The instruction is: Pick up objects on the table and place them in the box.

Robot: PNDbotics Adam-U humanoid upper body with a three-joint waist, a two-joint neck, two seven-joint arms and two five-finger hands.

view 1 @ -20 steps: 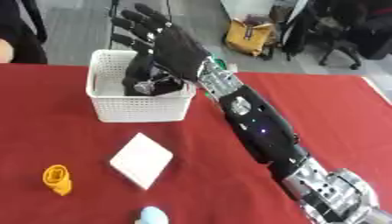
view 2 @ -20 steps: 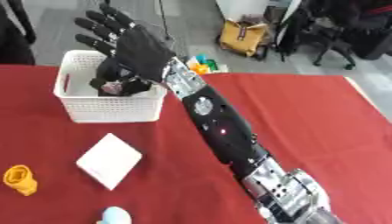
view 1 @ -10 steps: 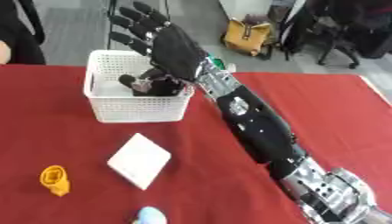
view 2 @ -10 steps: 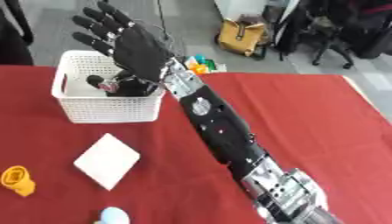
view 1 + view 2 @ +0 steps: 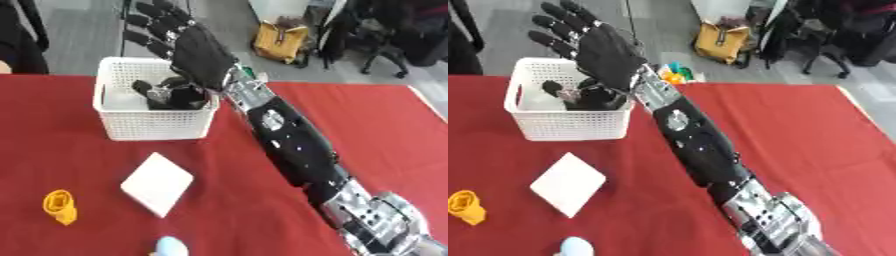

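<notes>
My right hand (image 5: 601, 47) is spread above the box (image 5: 153, 127), fingers straight and apart, holding nothing; compared with a second ago it stands a little higher over the far rim, while the arm reaches across the red table (image 5: 350, 130) as before. The dark shape over the box, at the right side, is my own thumb, joined to my palm; the hand is open and empty, so I judge this drop finished and the hand lifting clear. Three things remain on the cloth, all near the front left and well apart from the box: a white square (image 5: 157, 183), tilted like a diamond; an orange piece (image 5: 59, 206) near the left edge; and a pale blue round thing (image 5: 171, 246) cut off at the bottom edge. My left hand shows in neither view. Next I would probably go for the white square, the nearest to the box.
</notes>
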